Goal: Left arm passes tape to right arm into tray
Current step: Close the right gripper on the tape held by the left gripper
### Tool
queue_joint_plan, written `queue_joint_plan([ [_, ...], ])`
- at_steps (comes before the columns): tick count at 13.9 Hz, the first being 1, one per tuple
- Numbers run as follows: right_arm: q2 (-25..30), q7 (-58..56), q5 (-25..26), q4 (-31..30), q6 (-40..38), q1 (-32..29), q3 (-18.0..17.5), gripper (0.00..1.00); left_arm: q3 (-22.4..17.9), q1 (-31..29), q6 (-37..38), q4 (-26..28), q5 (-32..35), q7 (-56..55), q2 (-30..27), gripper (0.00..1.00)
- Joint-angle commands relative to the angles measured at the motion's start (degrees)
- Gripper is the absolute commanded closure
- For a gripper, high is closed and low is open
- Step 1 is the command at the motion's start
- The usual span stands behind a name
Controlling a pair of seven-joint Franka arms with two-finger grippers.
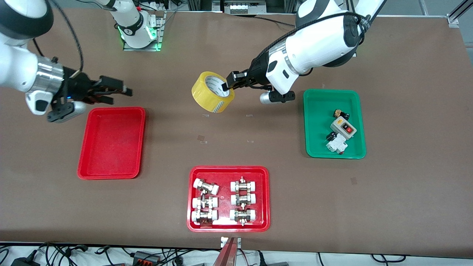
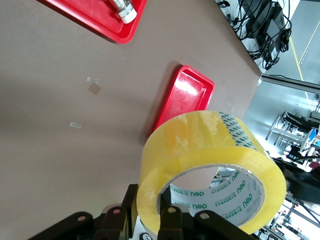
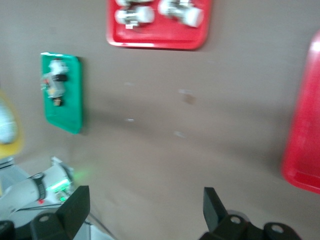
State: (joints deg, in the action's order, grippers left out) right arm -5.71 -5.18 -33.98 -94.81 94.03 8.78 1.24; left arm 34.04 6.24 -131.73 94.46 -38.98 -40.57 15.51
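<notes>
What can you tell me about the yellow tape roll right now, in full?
The roll of translucent yellow packing tape is a wide ring around a pale inner core printed with green lettering. It is off the table, held up over bare brown tabletop between the plain red tray and the green tray. It is tilted, its open core facing the left gripper, which is shut on its wall, one finger inside the core. Nothing else touches it; the right gripper is open, apart from it, above the plain red tray's edge.

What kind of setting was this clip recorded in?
Likely a robotics lab workbench: brown-covered table, sorting trays holding white-capped metal fittings and electrical parts, cables and power adapters along its edge.
</notes>
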Motion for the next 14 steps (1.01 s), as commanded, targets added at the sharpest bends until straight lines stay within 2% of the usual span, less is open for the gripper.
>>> queue_joint_plan([
  [1, -1.8, -1.0, -8.1, 3.1, -1.1, 2.5, 0.5, 0.0, 0.2, 0.0, 0.7, -1.6, -0.8, -0.1, 0.4, 0.89],
  [3, -3.0, -1.0, -11.9, 3.4, -0.3, 5.2, 0.5, 0.0, 0.3, -0.1, 0.7, -1.6, -0.8, -0.1, 0.4, 0.89],
  [5, -5.3, -0.1, -14.2, 6.5, 1.8, 7.6, 0.5, 0.0, 0.3, -0.1, 0.7, -1.6, -0.8, -0.3, 0.4, 0.89],
  [8, -8.3, 1.7, -15.6, 11.5, 3.3, 11.2, 0.5, 0.0, 0.3, -0.1, 0.7, -1.6, -0.8, -0.3, 0.5, 0.89],
  [14, -10.2, 3.1, -17.3, 11.7, 9.2, 15.6, 0.5, 0.0, 0.3, -0.1, 0.8, -1.5, -0.8, -0.3, 0.7, 0.88],
])
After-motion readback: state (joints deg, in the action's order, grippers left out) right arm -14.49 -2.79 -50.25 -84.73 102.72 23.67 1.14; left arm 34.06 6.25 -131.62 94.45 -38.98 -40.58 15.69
